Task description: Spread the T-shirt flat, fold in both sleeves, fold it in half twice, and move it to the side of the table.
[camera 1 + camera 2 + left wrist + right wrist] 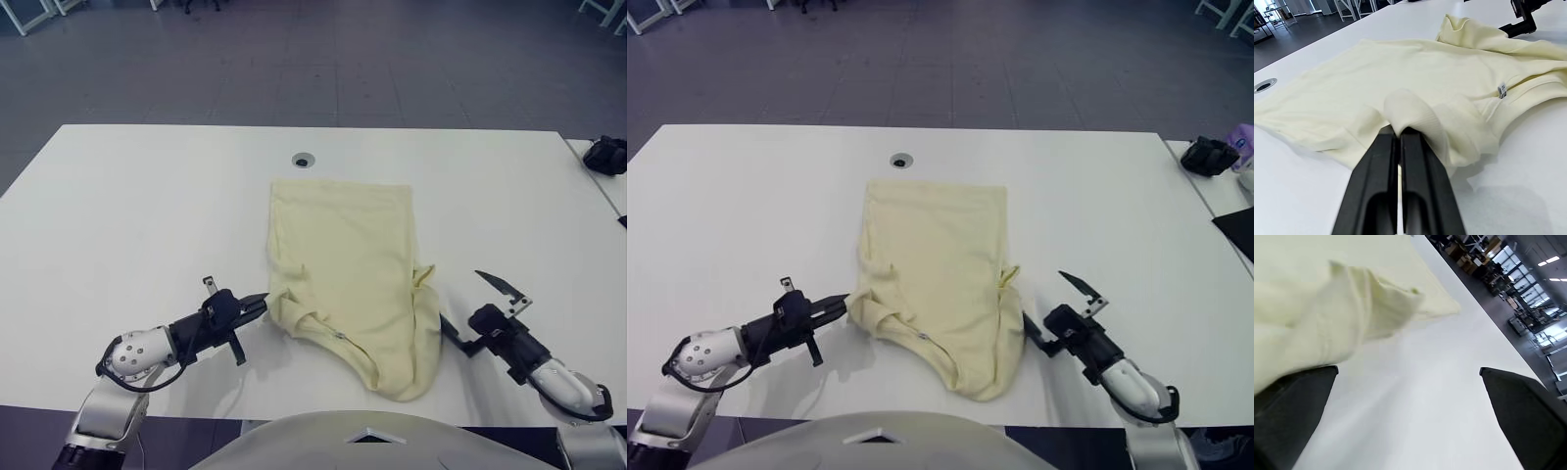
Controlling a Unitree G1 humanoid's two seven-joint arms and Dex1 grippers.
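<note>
My left gripper (261, 302) has its jaws pressed together on a roll of cloth at the near shoulder edge of the T-shirt (343, 255). The shirt therefore lies straight ahead of those jaws, touching them. It rests on the middle of the table (147, 215), its long axis running away from me, collar end nearest and hem farthest.

My right gripper (460, 297) has its jaws spread wide at the opposite shoulder edge. The inner finger is against the bunched cloth and the outer one is over bare table. Both arms are about equally near the collar end, so I judge the next fold will carry that end forward towards the hem.
</note>
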